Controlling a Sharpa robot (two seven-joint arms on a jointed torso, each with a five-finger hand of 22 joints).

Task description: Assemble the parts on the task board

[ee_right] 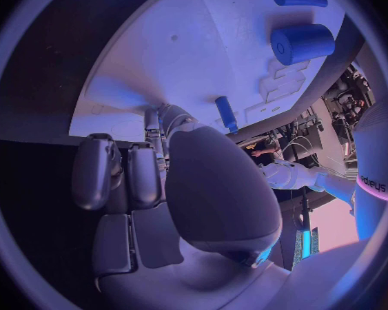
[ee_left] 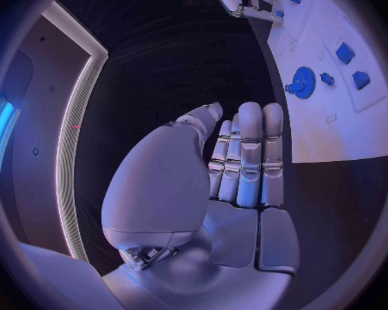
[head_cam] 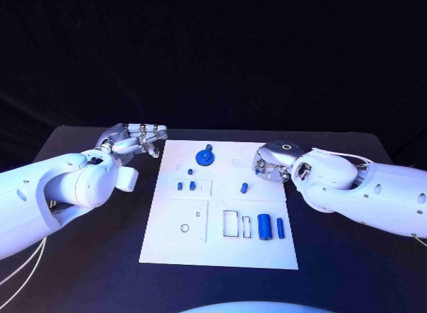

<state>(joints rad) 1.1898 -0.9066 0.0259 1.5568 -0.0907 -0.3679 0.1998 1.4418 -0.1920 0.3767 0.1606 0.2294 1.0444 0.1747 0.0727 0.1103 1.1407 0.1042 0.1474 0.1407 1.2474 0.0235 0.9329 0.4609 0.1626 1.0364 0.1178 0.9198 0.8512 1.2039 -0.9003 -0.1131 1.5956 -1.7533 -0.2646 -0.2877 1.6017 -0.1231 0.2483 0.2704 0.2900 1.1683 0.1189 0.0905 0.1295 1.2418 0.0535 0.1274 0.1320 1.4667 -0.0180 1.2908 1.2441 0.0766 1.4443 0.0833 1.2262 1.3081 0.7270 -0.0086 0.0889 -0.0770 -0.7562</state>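
Observation:
The white task board (head_cam: 223, 244) lies in the middle of the black table. On it are a blue gear (head_cam: 205, 157), two small blue pieces (head_cam: 185, 186), a short blue peg (head_cam: 243, 188), a thick blue cylinder (head_cam: 264, 226) and a thin blue pin (head_cam: 280, 227). My left hand (head_cam: 138, 139) hovers off the board's far left corner with straight fingers (ee_left: 249, 151), holding nothing. My right hand (head_cam: 270, 163) sits at the board's right edge beside the peg (ee_right: 227, 113). Its fingers (ee_right: 116, 172) are curled in and a small blue piece shows in them.
Rectangular recesses (head_cam: 236, 223) and a small ring (head_cam: 184, 227) mark the board's near half. Bare black table (head_cam: 91, 261) surrounds the board. From the left wrist, the gear (ee_left: 302, 83) and the small pieces (ee_left: 353, 65) lie past the fingertips.

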